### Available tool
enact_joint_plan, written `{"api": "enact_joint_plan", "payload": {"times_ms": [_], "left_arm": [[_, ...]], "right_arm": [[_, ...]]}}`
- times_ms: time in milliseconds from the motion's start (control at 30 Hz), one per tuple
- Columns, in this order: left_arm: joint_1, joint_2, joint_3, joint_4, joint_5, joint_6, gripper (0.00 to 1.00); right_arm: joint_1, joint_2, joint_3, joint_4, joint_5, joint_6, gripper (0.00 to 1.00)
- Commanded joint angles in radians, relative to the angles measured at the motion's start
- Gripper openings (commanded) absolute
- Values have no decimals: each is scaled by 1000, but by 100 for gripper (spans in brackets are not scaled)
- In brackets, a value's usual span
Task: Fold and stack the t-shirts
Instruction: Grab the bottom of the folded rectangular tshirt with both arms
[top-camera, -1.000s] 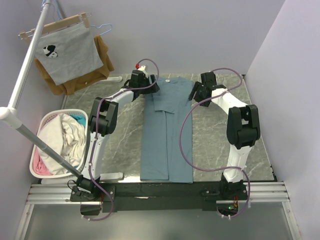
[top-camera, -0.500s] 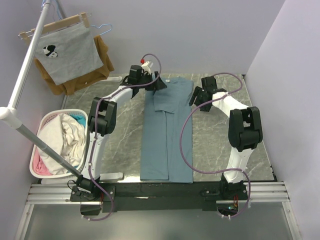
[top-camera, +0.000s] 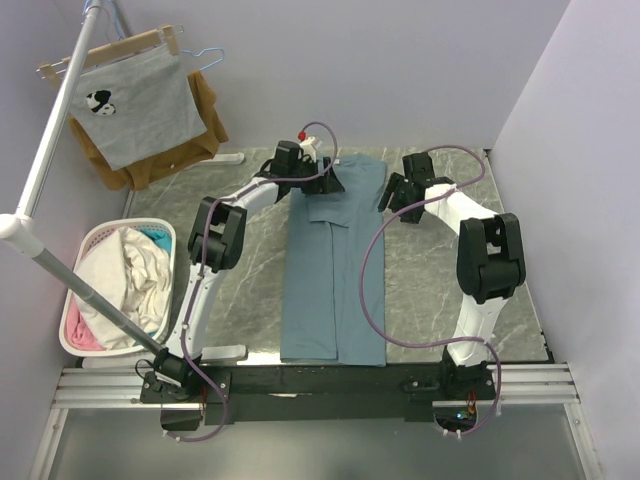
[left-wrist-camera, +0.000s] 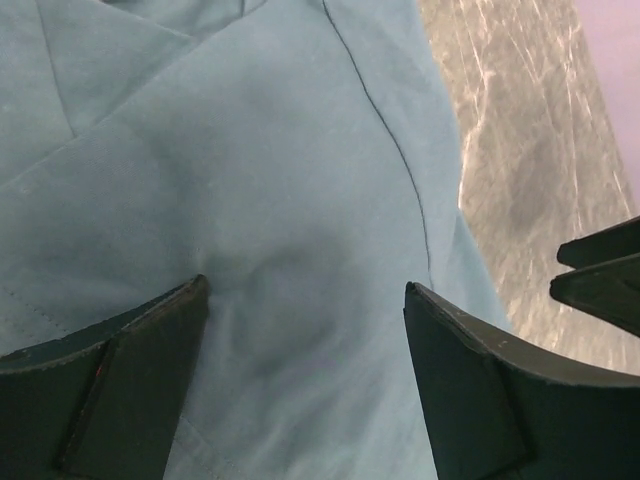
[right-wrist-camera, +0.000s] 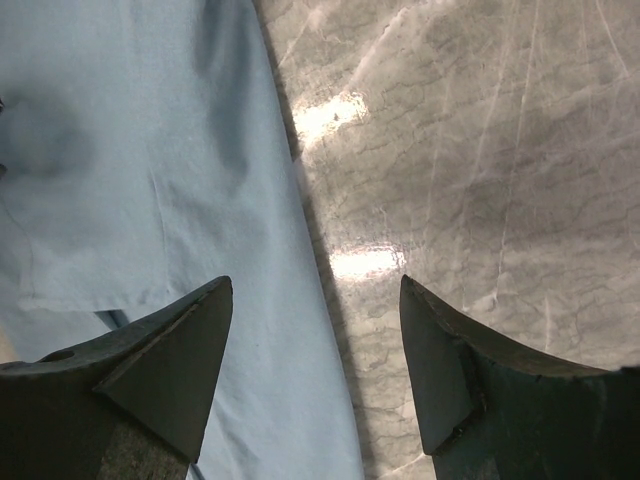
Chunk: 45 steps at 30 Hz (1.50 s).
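A dusty teal-blue t-shirt (top-camera: 333, 270) lies on the marble table (top-camera: 440, 280), folded lengthwise into a long strip with its collar at the far end. My left gripper (top-camera: 330, 181) is open and empty, low over the shirt's upper part; its wrist view shows its jaws (left-wrist-camera: 305, 288) spread over smooth teal cloth (left-wrist-camera: 250, 180). My right gripper (top-camera: 390, 196) is open and empty at the shirt's right edge near the shoulder. Its jaws (right-wrist-camera: 315, 283) straddle the cloth edge (right-wrist-camera: 150, 150) and bare table (right-wrist-camera: 470, 150). The right gripper's fingers (left-wrist-camera: 600, 275) show in the left wrist view.
A white laundry basket (top-camera: 75, 300) holding more clothes stands at the left. A grey printed shirt (top-camera: 135, 105) and a brown garment (top-camera: 205, 125) hang on a rack at the back left, whose pole (top-camera: 50, 150) slants over the basket. Walls close the back and right.
My left gripper has moved right, from the shirt's left edge to over its collar area. My right gripper shifted slightly nearer a second ago and has since stayed still.
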<state>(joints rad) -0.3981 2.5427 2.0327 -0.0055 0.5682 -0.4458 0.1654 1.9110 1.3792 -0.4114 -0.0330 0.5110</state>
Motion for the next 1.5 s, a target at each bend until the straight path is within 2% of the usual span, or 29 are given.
{"api": "enact_joint_plan", "payload": {"times_ms": [0,133,267,400,567,700,767,900,1000,1133,1167,1233,1333,1467], "left_arm": [[-4,39,89,-105,-77,39,86],[10,82,139,-158,-194,47,87],[51,149,248,-203,-180,13,87],[85,168,277,-200,-152,-17,88],[87,151,267,-173,-159,-11,89],[85,73,201,-120,-131,-22,89],[76,16,108,-62,-133,-24,90],[44,-192,-35,-21,-195,-1,90],[2,-339,-136,-57,-310,10,91],[-64,-554,-380,-74,-496,9,95],[-82,-597,-496,-76,-549,-7,97],[-99,-709,-619,-111,-564,-69,99],[-154,-857,-907,-148,-639,-146,99],[-240,-1031,-1118,-218,-705,-249,100]], "right_arm": [[-3,-69,-11,-6,28,-5,74],[-4,-99,-31,-24,53,-3,75],[-3,-156,-72,-27,47,3,75],[6,-202,-118,-27,4,9,75],[39,-262,-180,-26,-16,14,76],[60,-290,-218,-14,-10,-2,76],[60,-306,-227,-15,-24,-12,76],[68,-352,-264,-58,7,-35,77],[68,-394,-311,-110,5,-57,76],[68,-470,-442,-106,-25,-66,75],[68,-507,-468,-106,-27,-65,75],[68,-543,-537,-115,-62,-68,75],[71,-618,-617,-132,-96,-68,75],[77,-740,-687,-147,-146,-43,75]]}}
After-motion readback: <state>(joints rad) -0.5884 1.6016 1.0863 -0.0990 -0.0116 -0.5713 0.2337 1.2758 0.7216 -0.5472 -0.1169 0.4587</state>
